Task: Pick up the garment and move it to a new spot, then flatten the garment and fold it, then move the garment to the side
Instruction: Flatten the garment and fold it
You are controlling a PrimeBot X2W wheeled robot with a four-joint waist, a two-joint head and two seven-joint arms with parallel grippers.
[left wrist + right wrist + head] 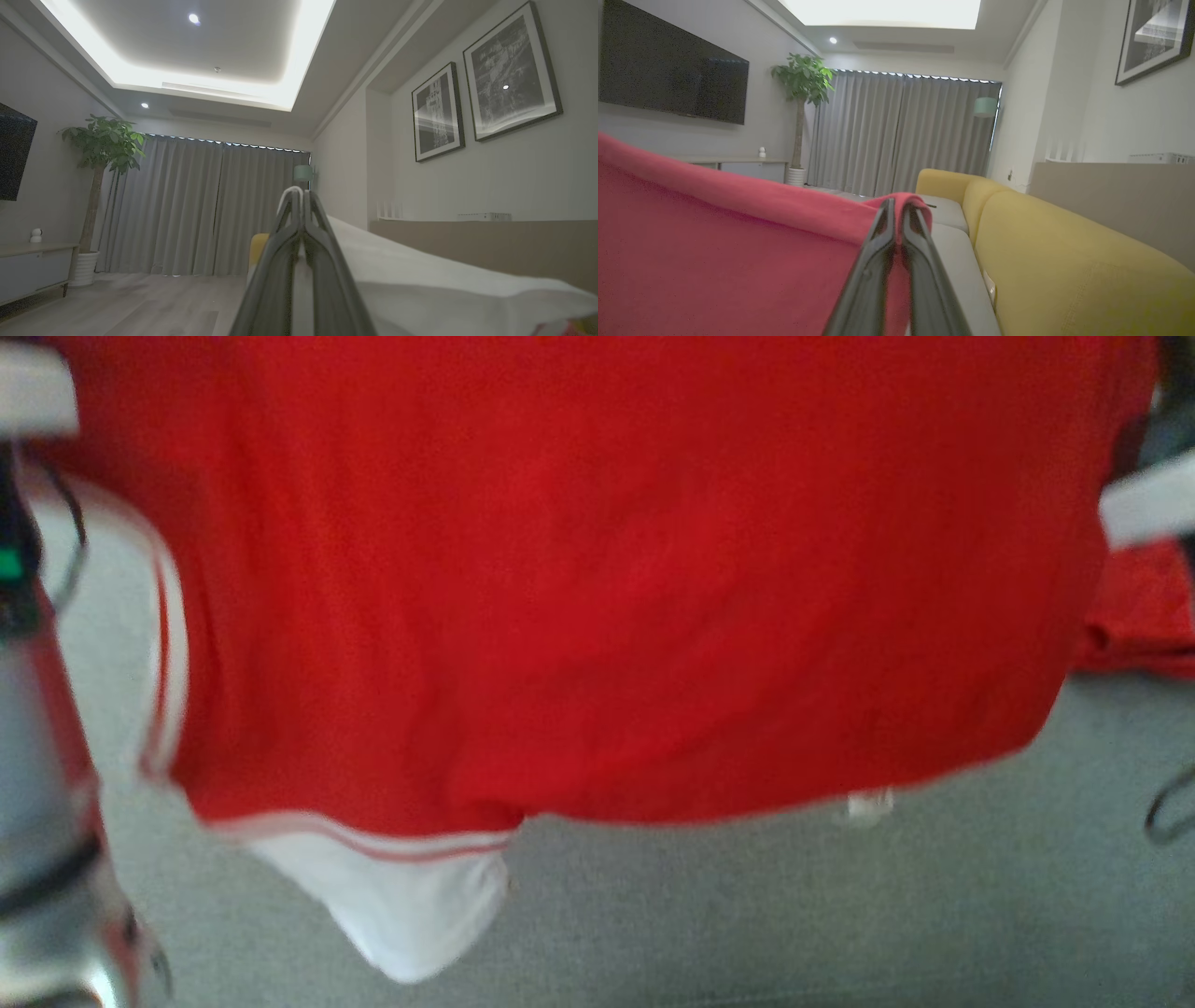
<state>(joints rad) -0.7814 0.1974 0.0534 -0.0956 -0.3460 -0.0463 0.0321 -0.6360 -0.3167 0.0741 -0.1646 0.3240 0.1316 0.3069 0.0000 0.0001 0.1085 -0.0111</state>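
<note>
A red garment (597, 569) with white striped trim hangs spread wide across the head view, held up above a grey seat surface (840, 915). A white sleeve (401, 905) dangles from its lower edge. In the left wrist view my left gripper (299, 198) is shut, pinching a white edge of the garment (444, 284), which drapes off to the right. In the right wrist view my right gripper (899, 207) is shut on a red edge of the garment (714, 252), which stretches away to the left.
A yellow sofa (1064, 242) with grey seat cushions (952, 233) lies below. A pale forearm (37, 392) sits at the lower left of the head view, another forearm (1148, 504) at the right. Beyond are a potted plant (103, 144), grey curtains (201, 210) and a wall television (672, 70).
</note>
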